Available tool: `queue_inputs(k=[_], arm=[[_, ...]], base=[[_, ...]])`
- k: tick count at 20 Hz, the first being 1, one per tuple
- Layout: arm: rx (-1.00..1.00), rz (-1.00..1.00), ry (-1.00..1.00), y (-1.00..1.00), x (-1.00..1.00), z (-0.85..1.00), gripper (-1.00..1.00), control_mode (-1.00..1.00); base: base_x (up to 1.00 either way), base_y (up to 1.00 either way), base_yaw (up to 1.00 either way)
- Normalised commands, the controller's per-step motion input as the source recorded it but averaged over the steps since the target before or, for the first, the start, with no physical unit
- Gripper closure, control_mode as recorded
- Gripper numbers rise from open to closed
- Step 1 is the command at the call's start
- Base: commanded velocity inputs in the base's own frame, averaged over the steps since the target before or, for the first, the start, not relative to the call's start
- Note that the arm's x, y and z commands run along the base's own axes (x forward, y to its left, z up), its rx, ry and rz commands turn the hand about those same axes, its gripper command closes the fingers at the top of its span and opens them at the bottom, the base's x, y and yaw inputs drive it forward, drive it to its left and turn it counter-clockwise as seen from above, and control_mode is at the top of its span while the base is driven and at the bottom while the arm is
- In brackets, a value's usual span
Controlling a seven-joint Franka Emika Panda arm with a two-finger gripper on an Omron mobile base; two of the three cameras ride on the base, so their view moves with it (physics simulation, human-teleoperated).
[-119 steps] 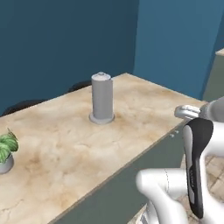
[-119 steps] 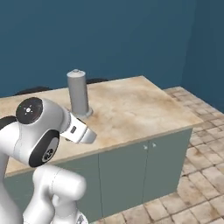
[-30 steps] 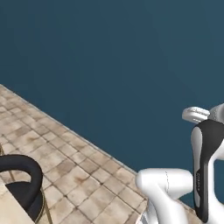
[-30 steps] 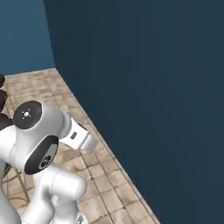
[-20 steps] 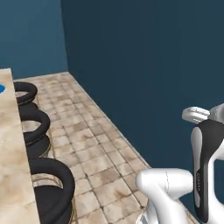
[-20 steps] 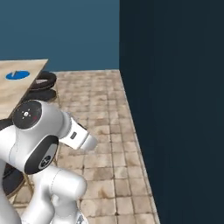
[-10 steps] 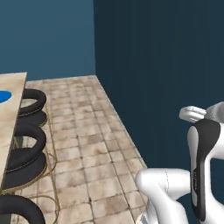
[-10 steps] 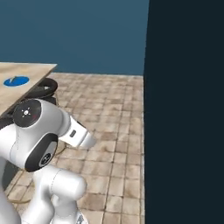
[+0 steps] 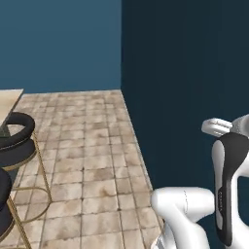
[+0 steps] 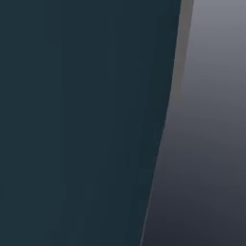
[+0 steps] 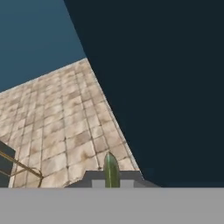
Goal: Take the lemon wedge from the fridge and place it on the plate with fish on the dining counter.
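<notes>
**The base has swung round, away from the plate**

You are holding something. The gripper (image 11: 111, 176) is pinched tight on a thin green-yellow sliver that stands up between its tips. I think this is the lemon wedge (image 11: 111, 164), seen from its thin edge, but it is small and hard to be sure of.

The left base view has shifted a little in the last second. That is the base turning, not the things moving. Half a second ago the blue plate lay on the dining counter, far off to the left. Now just a corner of the dining counter (image 9: 9, 99) peeks in, well to the left of the gripper, with a black stool (image 9: 17, 130) beside it. The rest of the counter is cut off by the edge of the picture. So the plate and fish are most likely further left of the gripper, along that counter. You would need to turn back and drive there before the wedge can go down.

Ahead of the gripper is tiled floor (image 9: 92, 160), and to its right a big dark wall (image 9: 185, 73).

The right base view is too close to read: one dark flat face and a grey surface (image 10: 211, 144). I cannot tell what they belong to.
</notes>
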Motion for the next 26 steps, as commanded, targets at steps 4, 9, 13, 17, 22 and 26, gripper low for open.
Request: queue_inputs(k=[4, 9, 13, 17, 22, 26], arm=[[0.00, 0.00, 0.00, 0.00, 0.00, 0.00, 1.00, 1.00], [0.00, 0.00, 0.00, 0.00, 0.00, 0.00, 1.00, 1.00], [0.00, 0.00, 0.00, 0.00, 0.00, 0.00, 1.00, 1.00], [0.00, 0.00, 0.00, 0.00, 0.00, 0.00, 1.00, 1.00], [0.00, 0.00, 0.00, 0.00, 0.00, 0.00, 1.00, 1.00], [0.00, 0.00, 0.00, 0.00, 0.00, 0.00, 1.00, 1.00]], base=[[1.00, -0.25, 0.46], [1.00, -0.04, 0.52], [1.00, 0.00, 0.52], [1.00, 0.00, 0.52], [1.00, 0.00, 0.53], [0.90, 0.14, 0.54]])
